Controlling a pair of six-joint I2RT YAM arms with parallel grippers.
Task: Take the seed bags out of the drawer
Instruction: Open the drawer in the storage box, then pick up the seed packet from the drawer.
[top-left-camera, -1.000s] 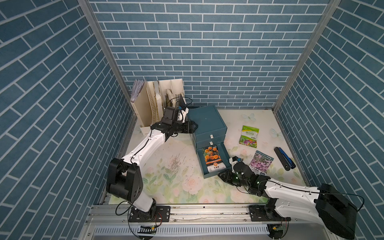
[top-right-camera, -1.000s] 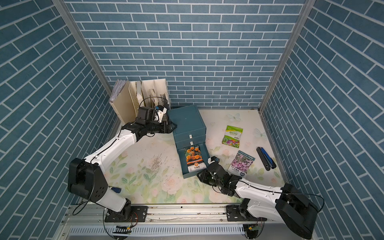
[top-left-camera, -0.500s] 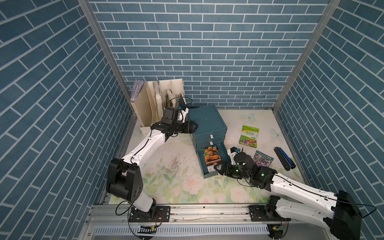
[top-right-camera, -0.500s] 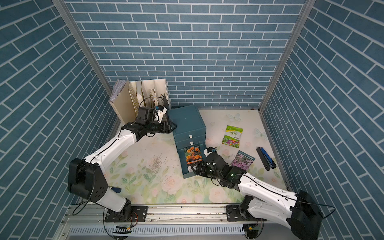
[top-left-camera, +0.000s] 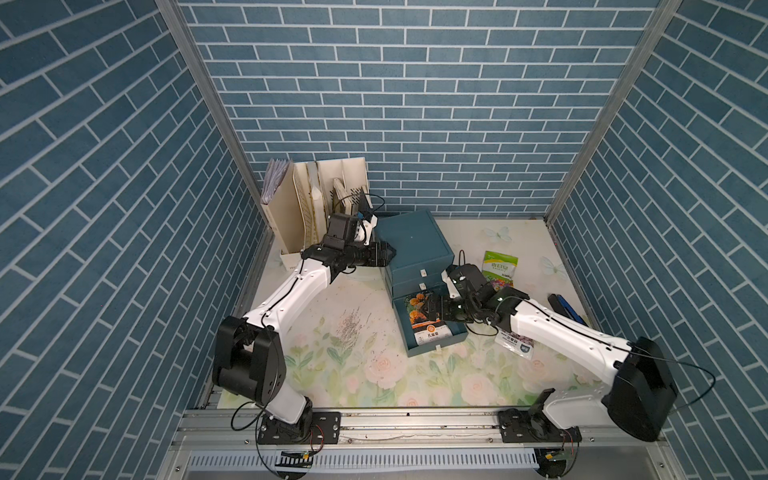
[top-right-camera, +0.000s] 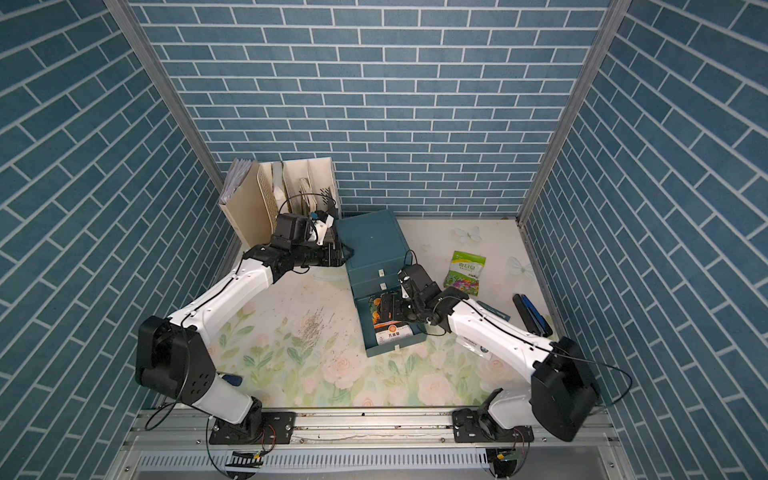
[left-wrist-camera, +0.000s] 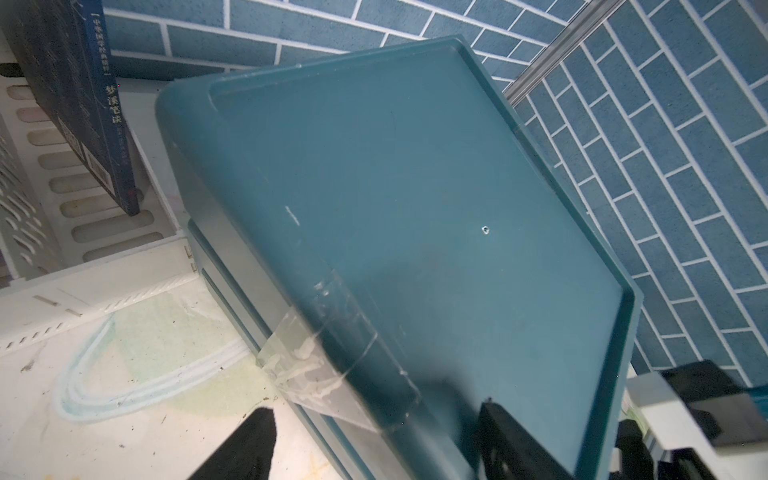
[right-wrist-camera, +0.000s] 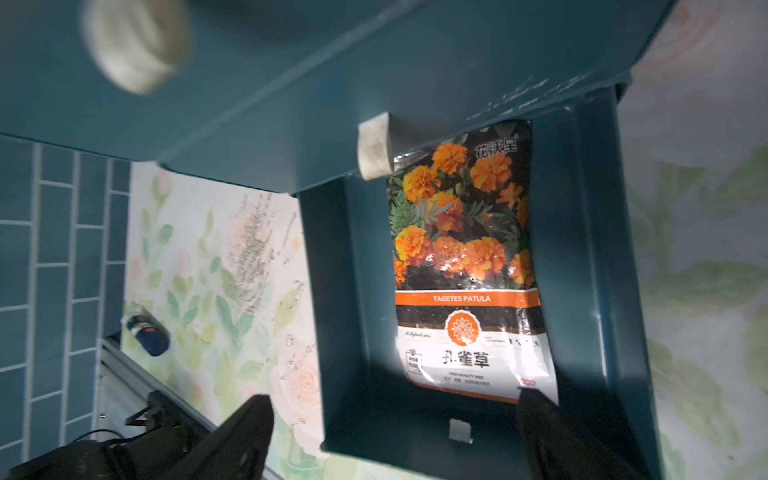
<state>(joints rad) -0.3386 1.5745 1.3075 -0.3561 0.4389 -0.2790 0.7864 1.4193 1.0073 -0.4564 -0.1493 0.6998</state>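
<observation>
- White and black robot arms, two: the left arm (top-left-camera: 291, 291) and the right arm (top-left-camera: 561, 332) reach over a floral table mat (top-left-camera: 353, 357).
- Teal cabinet (top-left-camera: 411, 241), one, with three stacked drawers. The lowest drawer (top-left-camera: 436, 351) is pulled out and the upper two are shut.
- Cream file rack (top-left-camera: 291, 208), one, holding books (left-wrist-camera: 70, 83), stands just beside the cabinet at the back wall.
- Left gripper (top-left-camera: 384, 254) sits at the cabinet's top edge with its jaws wide. One finger is over the top and one is beside the side wall; whether they press it cannot be told.
- Right gripper (top-left-camera: 430, 311) hovers over the open drawer, jaws wide, holding nothing. In the right wrist view one fingertip (right-wrist-camera: 249, 424) is outside the drawer wall and the other overlaps a packet's lower corner.
- Seed bags, three:
  - The orange marigold bag (right-wrist-camera: 461, 257) lies flat in the drawer, directly under the right gripper.
  - The green-white bag (top-left-camera: 500, 270) lies on the mat beyond the right arm.
  - The pink-purple bag (top-left-camera: 514, 341) lies on the mat, mostly hidden under that arm.
- Two dark blue pen-like sticks (top-left-camera: 563, 307) lie near the right wall.
</observation>
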